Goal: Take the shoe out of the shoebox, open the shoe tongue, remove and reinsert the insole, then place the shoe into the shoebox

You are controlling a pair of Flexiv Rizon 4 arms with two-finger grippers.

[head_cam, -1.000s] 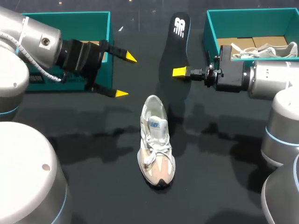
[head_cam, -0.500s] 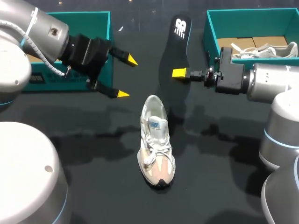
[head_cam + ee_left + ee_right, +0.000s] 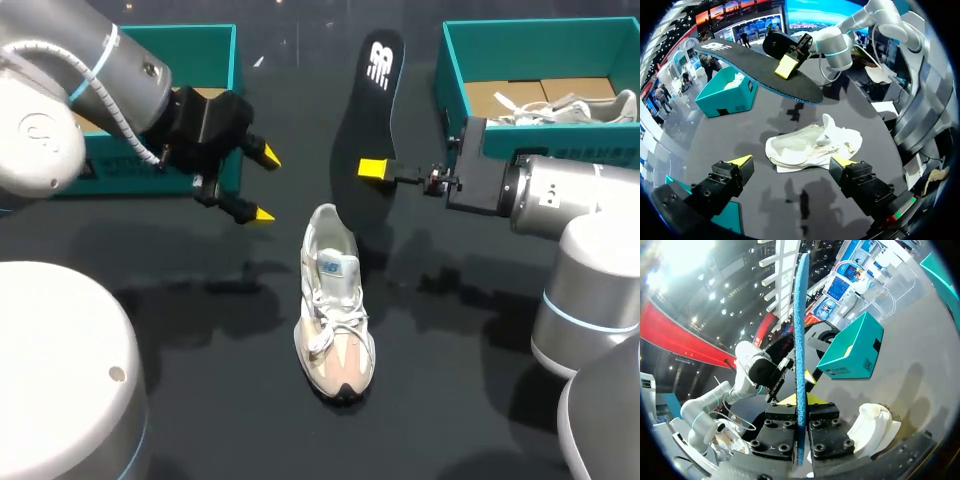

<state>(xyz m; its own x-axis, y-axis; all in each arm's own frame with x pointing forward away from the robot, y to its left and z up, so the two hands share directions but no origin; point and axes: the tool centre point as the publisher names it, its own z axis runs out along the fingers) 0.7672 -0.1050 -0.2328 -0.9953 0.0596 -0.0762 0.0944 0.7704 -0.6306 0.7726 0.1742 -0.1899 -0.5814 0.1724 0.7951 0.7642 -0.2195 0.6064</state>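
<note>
Beyond the shoe (image 3: 335, 300), the insole (image 3: 370, 95) covers the far finger of my right hand (image 3: 370, 170), so from above only one yellow tip shows. Seen from that wrist, the insole stands edge-on, its faces unreadable. My left arm (image 3: 90, 85) hides most of the left shoebox (image 3: 215, 45). The right shoebox (image 3: 455, 70) runs off the edge, and its wall half-hides the second shoe (image 3: 560, 107).
</note>
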